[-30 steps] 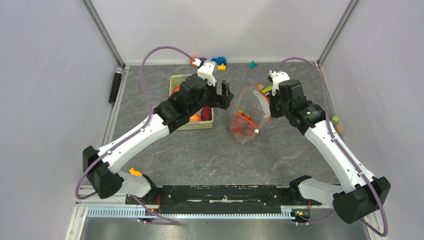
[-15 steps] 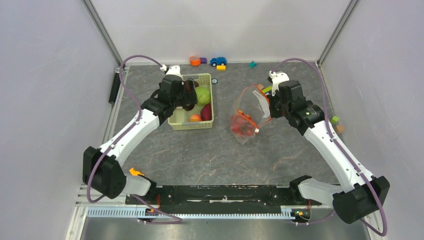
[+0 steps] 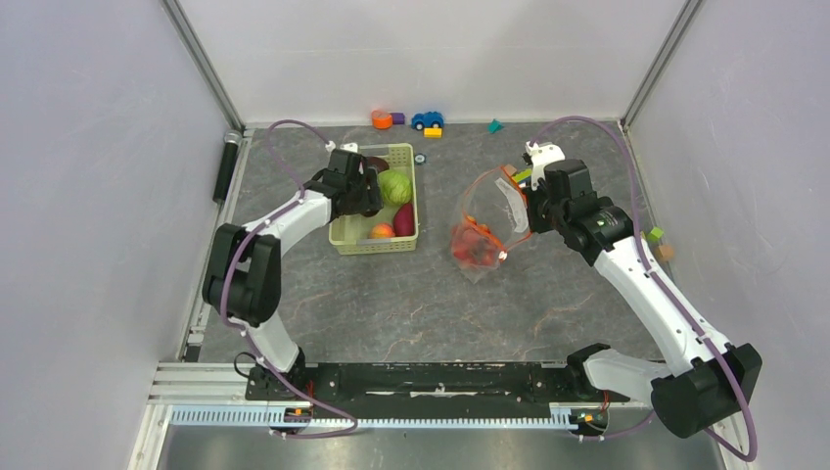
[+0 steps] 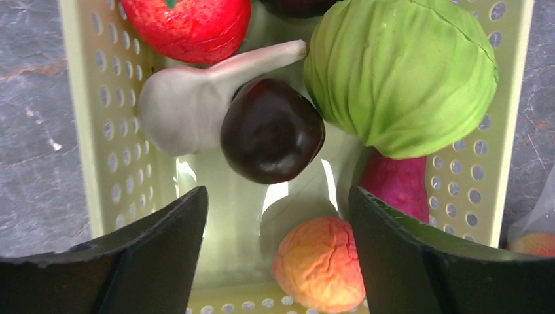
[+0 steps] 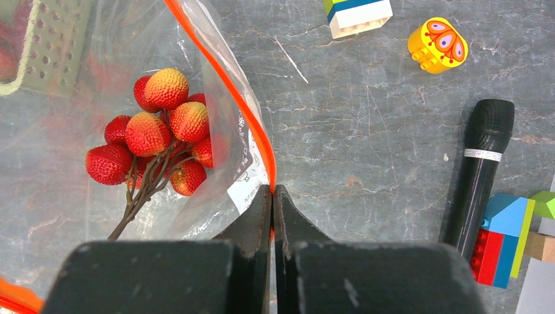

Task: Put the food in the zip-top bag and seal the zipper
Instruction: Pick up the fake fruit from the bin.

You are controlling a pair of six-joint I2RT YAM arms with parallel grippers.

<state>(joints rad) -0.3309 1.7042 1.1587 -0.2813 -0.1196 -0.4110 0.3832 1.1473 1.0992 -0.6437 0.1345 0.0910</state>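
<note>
The clear zip-top bag (image 3: 486,217) hangs mouth-up at mid table, with a bunch of red lychees (image 5: 157,131) inside. My right gripper (image 5: 272,191) is shut on the bag's orange zipper (image 5: 226,85) at the mouth edge and holds it up. My left gripper (image 4: 278,196) is open and low inside the pale green basket (image 4: 111,131). Between and just beyond its fingers lie a dark purple piece (image 4: 271,131) and an orange peach (image 4: 319,263). A green cabbage (image 4: 399,72), a red fruit (image 4: 186,26), a pale grey piece (image 4: 190,98) and a magenta piece (image 4: 399,183) lie around them.
Toy blocks and a blue car (image 3: 427,120) sit along the back wall. A black microphone (image 5: 481,163), a yellow block (image 5: 437,44) and stacked coloured blocks (image 5: 507,239) lie on the table right of the bag. Grey walls close in both sides.
My left arm swung from beside the bag back to the left and dropped into the basket, its jaws narrowing a little. The right arm and the bag stayed put.
</note>
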